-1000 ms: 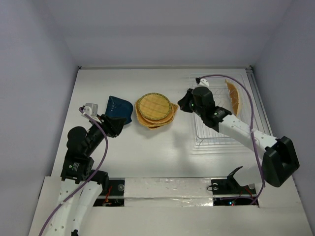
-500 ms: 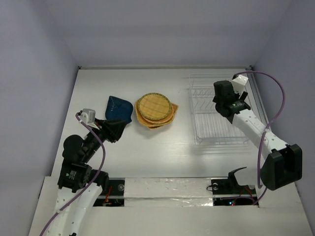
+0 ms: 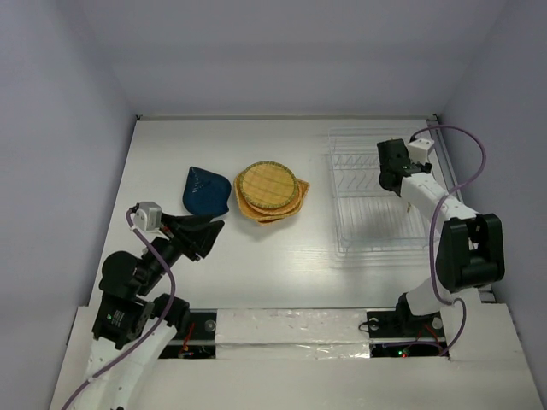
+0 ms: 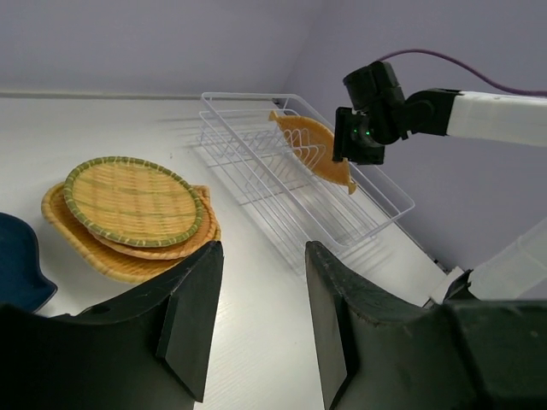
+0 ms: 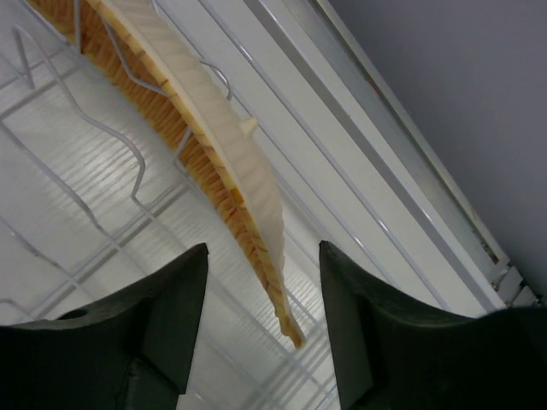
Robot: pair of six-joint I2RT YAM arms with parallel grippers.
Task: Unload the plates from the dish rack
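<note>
Final unloading step: one orange plate (image 5: 214, 111) stands in the dish rack (image 3: 376, 231). The right gripper (image 5: 262, 256) straddles its rim, jaws spread and empty. Next it should close, lift, and carry the plate to the stack (image 3: 269, 190) at the rack's 9 o'clock. The left gripper (image 4: 263, 256) gapes empty.

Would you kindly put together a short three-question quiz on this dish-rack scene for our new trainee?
1. True or false: the dish rack is empty.
2. Choose: the right gripper is A) shut on a plate, B) open at the racked plate.
3. Fill in: seen from the top camera, the blue plate lies ___ of the orange stack.
Key: 1 false; 2 B; 3 left.
</note>
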